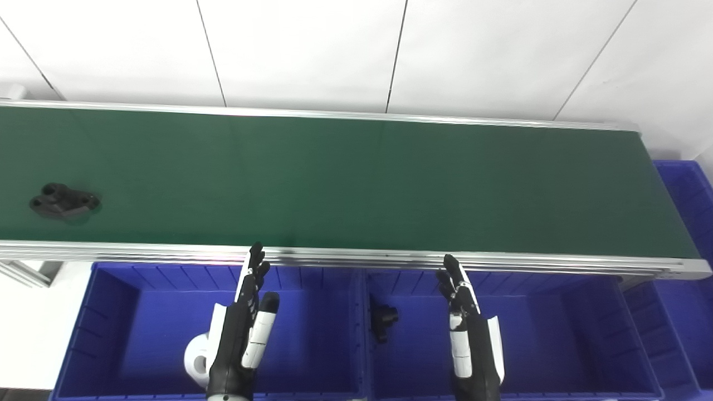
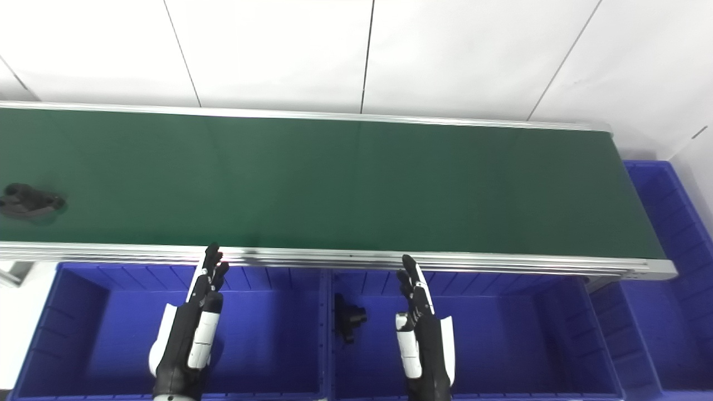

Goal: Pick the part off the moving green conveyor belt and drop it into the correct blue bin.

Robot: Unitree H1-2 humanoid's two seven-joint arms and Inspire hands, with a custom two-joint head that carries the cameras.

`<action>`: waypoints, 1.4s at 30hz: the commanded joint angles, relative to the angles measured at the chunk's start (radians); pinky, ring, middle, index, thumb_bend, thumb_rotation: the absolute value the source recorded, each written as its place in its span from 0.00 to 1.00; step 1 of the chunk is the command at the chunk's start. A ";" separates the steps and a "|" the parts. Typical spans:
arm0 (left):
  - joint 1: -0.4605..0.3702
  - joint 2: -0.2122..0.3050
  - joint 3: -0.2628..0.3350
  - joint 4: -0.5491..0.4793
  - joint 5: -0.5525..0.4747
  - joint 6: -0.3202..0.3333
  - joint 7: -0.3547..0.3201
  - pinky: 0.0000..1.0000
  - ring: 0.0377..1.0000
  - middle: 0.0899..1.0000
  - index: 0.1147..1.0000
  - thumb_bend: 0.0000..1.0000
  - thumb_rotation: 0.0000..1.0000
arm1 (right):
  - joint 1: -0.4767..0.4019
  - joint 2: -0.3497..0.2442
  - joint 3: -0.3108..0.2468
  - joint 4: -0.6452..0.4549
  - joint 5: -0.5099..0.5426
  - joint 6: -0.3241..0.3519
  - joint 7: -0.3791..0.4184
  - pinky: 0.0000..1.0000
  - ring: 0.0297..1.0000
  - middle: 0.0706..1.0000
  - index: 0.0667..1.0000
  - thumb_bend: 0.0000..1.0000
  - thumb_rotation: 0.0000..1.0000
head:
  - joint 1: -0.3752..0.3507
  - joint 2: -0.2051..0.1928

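Black and matte, the part (image 1: pixel 64 201) lies flat at the far left of the green conveyor belt (image 1: pixel 356 184), nearer the belt's front rail than its back one. It is a small bracket-like piece with rounded lobes; what look like round holes pierce the lobes, though it is too small to make out more. The belt is a smooth, slightly glossy dark green band running the width of the scene, edged front and back by brushed silver metal rails.

Below the front rail stands the left blue bin (image 1: pixel 111 334), moulded plastic with ribbed vertical walls and a flat floor. Over it hovers the left hand (image 1: pixel 242 328), black with white panels, its fingers straight, close together and pointing up toward the belt, holding nothing. A white rounded object (image 1: pixel 195 359) shows just beside its wrist; what it is cannot be told.

Next along, the middle blue bin (image 1: pixel 557 334) has the same ribbed plastic build. A small black part (image 1: pixel 383 320) rests on its floor against the left wall. The right hand (image 1: pixel 470 328) hangs above this bin, fingers extended upward and empty.

At the far right, a third blue bin (image 1: pixel 690 223) sits beyond the belt's end.
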 commanded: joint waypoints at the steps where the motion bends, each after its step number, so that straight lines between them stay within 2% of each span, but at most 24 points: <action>1: 0.005 -0.024 -0.027 -0.024 -0.004 -0.023 -0.005 1.00 0.97 1.00 1.00 0.69 1.00 | 0.004 0.001 0.003 -0.018 -0.003 -0.053 0.009 0.93 0.93 0.96 0.94 0.79 1.00 | 0.001 0.001; 42: 0.004 -0.021 -0.033 -0.024 0.020 -0.005 -0.011 1.00 0.96 1.00 1.00 0.70 1.00 | 0.002 0.000 0.000 -0.015 -0.008 -0.041 0.022 0.92 0.93 0.96 0.94 0.77 1.00 | -0.001 0.002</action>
